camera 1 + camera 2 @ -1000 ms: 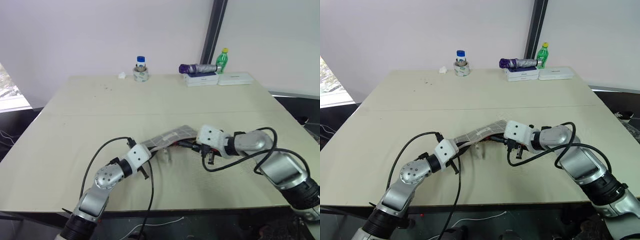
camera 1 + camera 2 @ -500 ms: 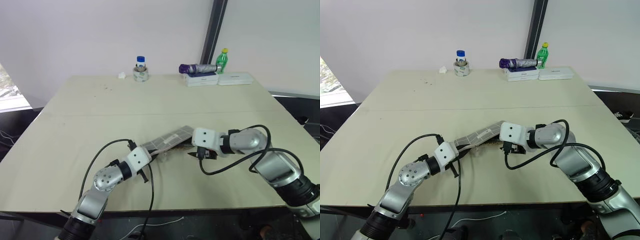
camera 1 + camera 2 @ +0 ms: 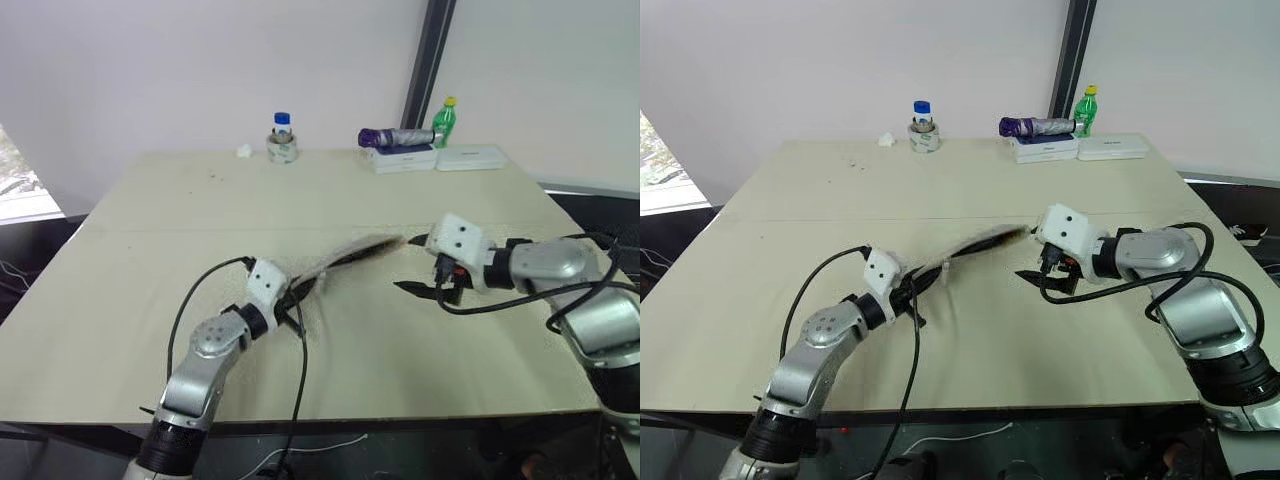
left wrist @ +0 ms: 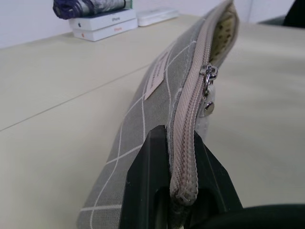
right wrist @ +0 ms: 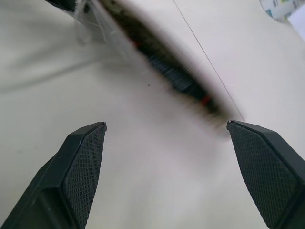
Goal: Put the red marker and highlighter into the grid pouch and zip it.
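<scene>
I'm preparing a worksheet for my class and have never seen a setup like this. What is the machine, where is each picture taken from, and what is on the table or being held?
This is a humanoid robot with two arms, each ending in a two-fingered gripper. Two pictures come from cameras in its head, looking down over the table. The other two come from a camera on each wrist.

The left gripper is shut on one end of the grid pouch, a grey fabric case held off the table with its zipper partly open. The right gripper is open and holds nothing.

At the table's far edge stand a small jar, a green bottle, a folded purple umbrella and white boxes.
</scene>
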